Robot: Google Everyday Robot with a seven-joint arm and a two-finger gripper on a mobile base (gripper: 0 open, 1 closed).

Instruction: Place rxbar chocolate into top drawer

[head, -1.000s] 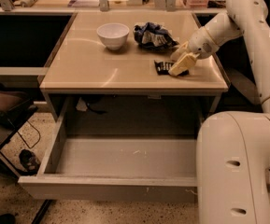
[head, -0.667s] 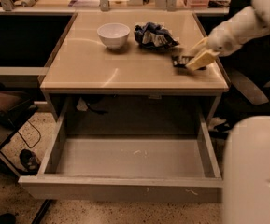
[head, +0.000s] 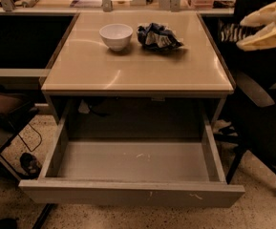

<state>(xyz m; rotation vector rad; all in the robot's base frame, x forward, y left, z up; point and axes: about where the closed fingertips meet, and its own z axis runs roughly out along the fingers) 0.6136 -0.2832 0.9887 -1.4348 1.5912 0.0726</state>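
Recorder: Since the prior frame, the tool [head: 244, 32] has swung off the surface [head: 128, 73]. It now sits at upper right, past the right edge, in front of a dark chair [head: 266, 128]. The rxbar chocolate [head: 229, 32] has gone with it.

Checker: Tool state?

Recorder: Clenched on the bar. Two pale cream fingers [head: 266, 37] taper leftward and pinch one end. The bar is a small, flat black wrapper with bands of pale lettering, held in the air just beyond the surface's right edge.

Checker: Top drawer?

Recorder: The top drawer [head: 128, 193] is pulled out below the surface. It is a wide, shallow grey box with a plain flat front panel that carries pale scuffs. The floor is matte with a few light flecks. The bar is not in it.

Checker: On the surface?

Recorder: A smooth, round white bowl [head: 116, 35] stands upright at back centre. A crumpled blue-and-white bag [head: 157, 36] lies near its right, not touching. The top is tan and glossy, with curved reflections.
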